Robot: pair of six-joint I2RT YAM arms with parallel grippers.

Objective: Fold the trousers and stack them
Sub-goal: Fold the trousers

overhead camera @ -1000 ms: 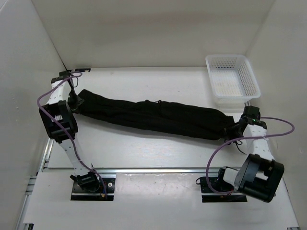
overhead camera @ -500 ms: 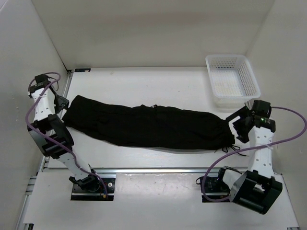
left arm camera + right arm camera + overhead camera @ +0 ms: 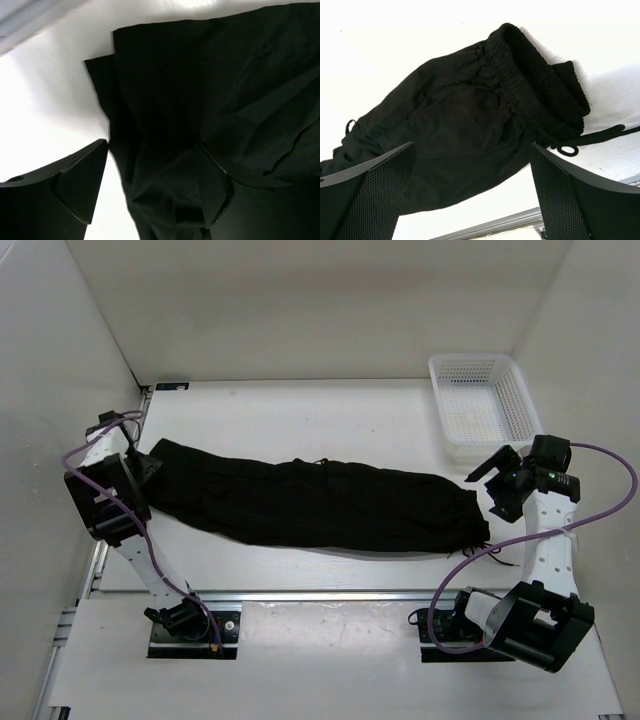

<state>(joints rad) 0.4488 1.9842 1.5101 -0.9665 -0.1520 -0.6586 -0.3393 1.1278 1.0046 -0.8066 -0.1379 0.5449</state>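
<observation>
**Item 1 (qty 1).** Pair of plain black soft-cloth trousers [image 3: 310, 505]. They lie flat as one long, creased band across the white tabletop [image 3: 330, 420], slanting from far left to near right. The gathered, ribbed elastic waistband [image 3: 540, 85] is at the right end, and one thin black drawstring [image 3: 590, 137] trails from it onto the tabletop. The squared leg hems are at the left end, showing two layered edges in the left wrist view.

**Item 2 (qty 1).** White mesh plastic basket [image 3: 530, 405], rectangular with perforated walls. It stands at the far right corner, apart from the trousers.

**Item 3 (qty 2).** Black two-finger grippers on white arms.
- Left gripper [image 3: 138, 464]: at the hem end, fingers apart. One finger is beside the cloth edge and the other is over the cloth.
- Right gripper [image 3: 492, 488]: above the waistband end, mesh-textured fingers [image 3: 375, 195] spread wide, gripping nothing.

**Item 4 (qty 2).** Purple cables, one looping along each arm.
</observation>
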